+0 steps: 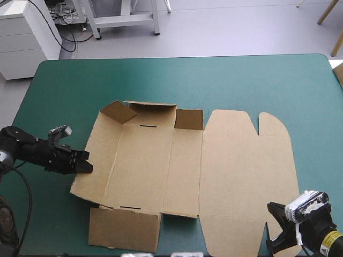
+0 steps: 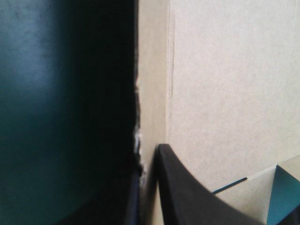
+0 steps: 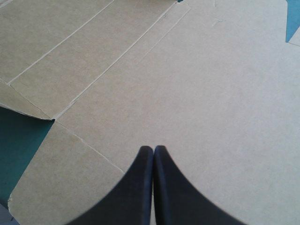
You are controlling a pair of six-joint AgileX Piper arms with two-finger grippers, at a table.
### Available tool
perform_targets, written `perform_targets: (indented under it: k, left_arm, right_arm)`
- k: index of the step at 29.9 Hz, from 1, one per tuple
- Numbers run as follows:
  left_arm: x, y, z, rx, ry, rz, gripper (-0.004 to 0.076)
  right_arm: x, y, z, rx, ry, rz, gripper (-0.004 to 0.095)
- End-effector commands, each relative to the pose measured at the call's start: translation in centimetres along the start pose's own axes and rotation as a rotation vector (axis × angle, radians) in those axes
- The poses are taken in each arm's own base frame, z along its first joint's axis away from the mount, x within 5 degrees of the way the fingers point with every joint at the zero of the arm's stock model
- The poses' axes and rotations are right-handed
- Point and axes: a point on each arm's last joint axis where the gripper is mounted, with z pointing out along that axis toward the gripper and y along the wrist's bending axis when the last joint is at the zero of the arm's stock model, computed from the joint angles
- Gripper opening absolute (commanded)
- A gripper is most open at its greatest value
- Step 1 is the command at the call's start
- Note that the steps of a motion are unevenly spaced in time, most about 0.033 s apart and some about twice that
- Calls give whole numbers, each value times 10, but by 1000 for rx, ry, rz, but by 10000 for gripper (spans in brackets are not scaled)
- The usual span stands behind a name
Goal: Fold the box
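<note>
Your right gripper [image 3: 153, 149], fingers pressed together, sits over box [image 1: 241, 160] lid, not touching it; left gripper [image 1: 88, 167] pinches left wall, seemingly to raise it.

Flat-cut brown cardboard box [image 1: 185, 171], partly raised.
It lies mid-way on the teal-green desk [image 1: 241, 80]; its right lid panel lies flat, its left wall tilts up, and its far-left flaps stand raised.
</note>
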Motion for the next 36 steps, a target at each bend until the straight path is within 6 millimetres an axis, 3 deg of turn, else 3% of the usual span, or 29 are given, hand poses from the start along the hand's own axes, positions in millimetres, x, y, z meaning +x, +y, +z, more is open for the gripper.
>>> perform_targets:
  k: [1, 5, 7, 15, 21, 31, 36]
  left_arm:
    - [-3, -18, -15, 52, -33, 67, 235]
    - [-9, -25, -25, 57, -84, 95, 522]
    - [-12, -27, -30, 40, -98, 114, 591]
    - [-20, -26, -55, -134, -93, 70, 591]
    - [-15, -35, -65, -159, -129, 100, 589]
    - [-15, -37, -66, -147, -144, 94, 576]
    - [-12, -34, -60, -134, -123, 77, 527]
  right_arm:
    - [-13, 0, -4, 0, -83, 3, -21]
    - [-13, 1, -4, -4, -82, 7, -21]
    - [-13, 1, -4, -7, -82, 9, -21]
    - [-12, 1, -4, -10, -80, 12, -21]
    - [-12, 1, -4, -10, -80, 12, -21]
    - [-12, 1, -4, -10, -80, 12, -21]
    - [-12, 1, -4, -10, -80, 12, -21]
